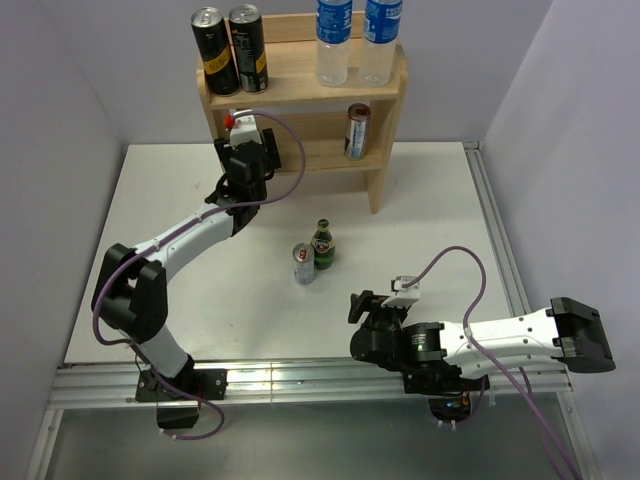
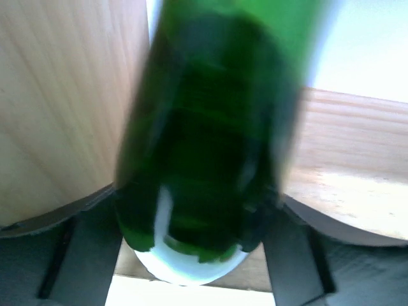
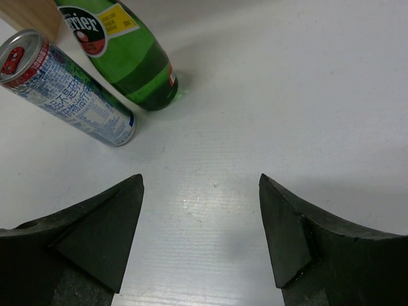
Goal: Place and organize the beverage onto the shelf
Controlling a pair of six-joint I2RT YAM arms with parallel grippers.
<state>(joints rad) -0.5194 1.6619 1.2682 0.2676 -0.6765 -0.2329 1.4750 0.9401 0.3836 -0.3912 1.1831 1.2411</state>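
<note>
The right gripper [image 3: 201, 185] hovers low over the white table [image 1: 430, 200] near the arm bases, its fingers spread wide with nothing between them. Just beyond it, mid-table, a slim printed can [image 3: 70, 89] and a green Perrier bottle [image 3: 131, 60] stand side by side. Farther back, the left gripper [image 1: 240, 135] reaches into the left end of the middle tier of the shelf [image 1: 300, 90]. A blurred green bottle [image 2: 210, 127] fills the space between its fingers [image 2: 83, 255], but I cannot tell if they press on it. The shelf stands at the table's far edge. A tall can [image 1: 357, 131] is on the same tier, with two black cans [image 1: 214, 38] and two water bottles [image 1: 334, 40] on top.
</note>
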